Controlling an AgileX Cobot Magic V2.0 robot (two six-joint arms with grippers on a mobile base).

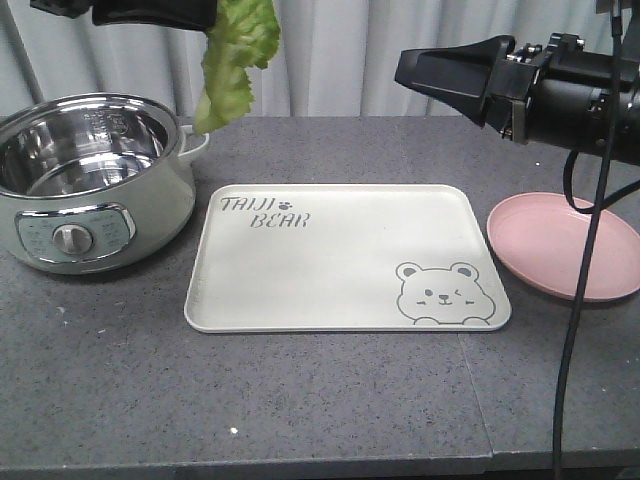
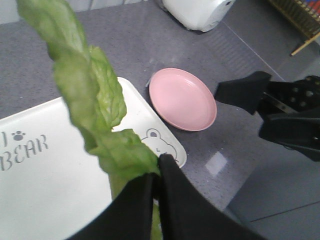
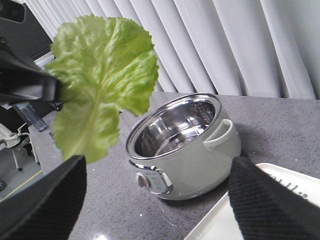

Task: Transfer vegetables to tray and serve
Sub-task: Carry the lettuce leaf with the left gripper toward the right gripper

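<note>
A ruffled green lettuce leaf (image 1: 236, 60), one of the vegetables, hangs in the air from my left gripper (image 1: 205, 18), above the gap between the pot and the tray's far left corner. In the left wrist view the gripper (image 2: 157, 167) is shut on the lettuce leaf's (image 2: 85, 90) stem end. The cream tray (image 1: 340, 260) with the bear drawing lies bare at the table's middle. My right gripper (image 1: 405, 70) hovers high at the right, above the tray's far right side. It (image 3: 159, 165) is open, nothing between its fingers, facing the leaf (image 3: 100, 85).
A pale green electric pot (image 1: 95, 185) with a steel inside stands left of the tray. A round pink plate (image 1: 560, 245) lies right of the tray, with a black cable (image 1: 585, 290) hanging in front of it. Curtains close off the back.
</note>
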